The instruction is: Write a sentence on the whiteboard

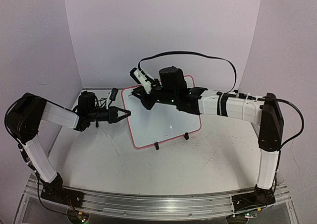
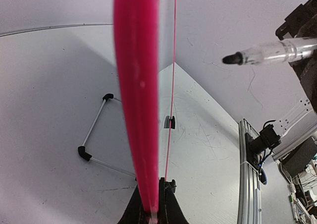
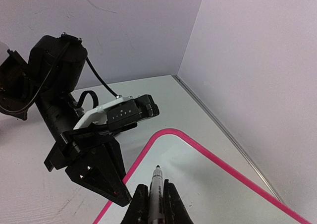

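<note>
- Left arm is reaching in low from the left, elbow folded back, forearm running level toward the board.
- Left gripper (image 1: 124, 114) is clamping the left rim of the whiteboard (image 1: 166, 127), pinning it.
- Whiteboard is sitting mid-bench (image 1: 148, 169), skewed, with no sentence showing on it. It is probably light, stiff and slick (likely to skid under pen pressure), so the rim looks like the right hold.
- Marker (image 2: 270, 52), uncapped, is hovering almost level near the board's far left corner, not touching.
- Right gripper (image 3: 156, 194) is pinching the marker barrel. The right arm is stretching leftward over the board, wrist pitched down.
</note>
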`<state>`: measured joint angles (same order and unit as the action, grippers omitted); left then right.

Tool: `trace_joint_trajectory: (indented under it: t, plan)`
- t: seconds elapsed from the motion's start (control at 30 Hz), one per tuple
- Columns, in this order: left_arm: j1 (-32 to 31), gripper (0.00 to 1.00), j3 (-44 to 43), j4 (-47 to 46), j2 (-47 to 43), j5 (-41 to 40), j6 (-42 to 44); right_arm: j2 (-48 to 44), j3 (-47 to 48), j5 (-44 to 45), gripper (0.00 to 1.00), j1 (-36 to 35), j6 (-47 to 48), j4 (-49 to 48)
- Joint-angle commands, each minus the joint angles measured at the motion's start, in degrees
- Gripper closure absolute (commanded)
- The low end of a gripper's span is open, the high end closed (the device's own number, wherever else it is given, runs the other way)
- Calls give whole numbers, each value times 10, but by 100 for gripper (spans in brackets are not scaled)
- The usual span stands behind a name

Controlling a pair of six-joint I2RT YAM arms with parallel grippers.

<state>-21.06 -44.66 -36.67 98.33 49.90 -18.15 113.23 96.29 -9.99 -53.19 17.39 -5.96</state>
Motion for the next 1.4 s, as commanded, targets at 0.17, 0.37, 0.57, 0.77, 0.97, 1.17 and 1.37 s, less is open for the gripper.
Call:
trace_joint_trajectory:
  t: [0.17, 0.37, 0.57, 0.77, 0.97, 1.17, 1.37]
  plan:
    - [6, 100, -22, 49, -4, -92, 51, 17, 32, 10, 100, -3, 1, -8]
    - [6, 100, -25, 54, -4, -94, 53, 20, 34, 18, 100, -2, 3, -7]
    - [7, 100, -24, 57, -5, -95, 56, 31, 46, 37, 100, -2, 2, -7]
    - [6, 100, -25, 60, -5, -94, 57, 36, 52, 36, 100, -1, -1, -6]
    - [6, 100, -26, 63, -8, -94, 60, 37, 48, 40, 100, -1, -1, -6]
    - [6, 100, -27, 66, -8, -95, 62, 37, 45, 42, 100, -1, -1, -3]
    - [6, 100, -29, 70, -8, -96, 65, 32, 40, 37, 100, -1, -6, 0]
